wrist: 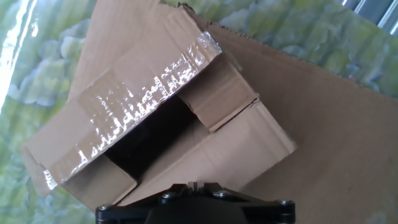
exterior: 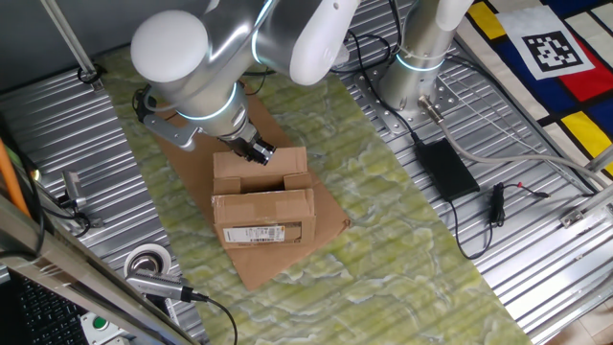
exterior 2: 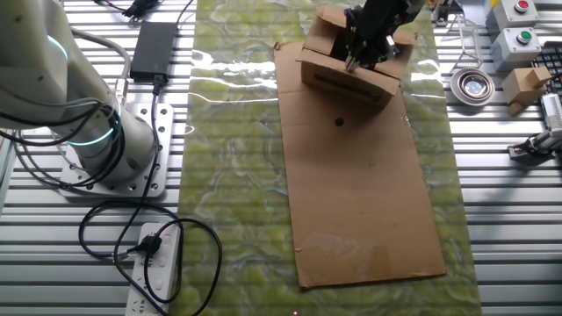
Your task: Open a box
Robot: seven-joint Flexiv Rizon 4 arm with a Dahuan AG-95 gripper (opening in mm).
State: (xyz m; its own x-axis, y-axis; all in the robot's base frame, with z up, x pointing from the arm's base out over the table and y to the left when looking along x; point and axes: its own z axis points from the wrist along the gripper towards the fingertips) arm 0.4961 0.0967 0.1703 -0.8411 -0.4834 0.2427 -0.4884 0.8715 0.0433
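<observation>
**Cardboard, thin and light: a box half opened under the claw**

Cardboard is all there is to it, and thin at that. The box (exterior: 263, 203) sits on a flat cardboard sheet (exterior 2: 360, 202), which lies on a green marbled mat (exterior: 402, 220) over the ribbed metal table (exterior: 536, 278). In one fixed view it is at the near end of the sheet, barcode label (exterior: 261, 234) facing us; in the other it is at the far end.

I would judge it light and likely to slide on the smooth sheet if pushed sideways. The flaps are stiff along their length but hinge easily at the crease, so they should fold back with a light push and would crumple under a hard one. The taped flap (wrist: 134, 106) is glossy and looks slippery, so I would take a flap by its free edge, or push from underneath, rather than press on the tape.

In the hand view the top is partly open. The taped flap stands up on the left, a short flap (wrist: 217, 93) is raised on the right, another short one (wrist: 102, 180) lies low at the near left, and a long flap (wrist: 230, 152) lies outward nearby. Between them is a dark hollow; nothing shows inside it, though it is too dark to be sure.

The gripper (exterior: 256, 149) hangs just over the far side of the opening. Its fingers are closed, but I cannot tell whether it touches a flap.
</observation>
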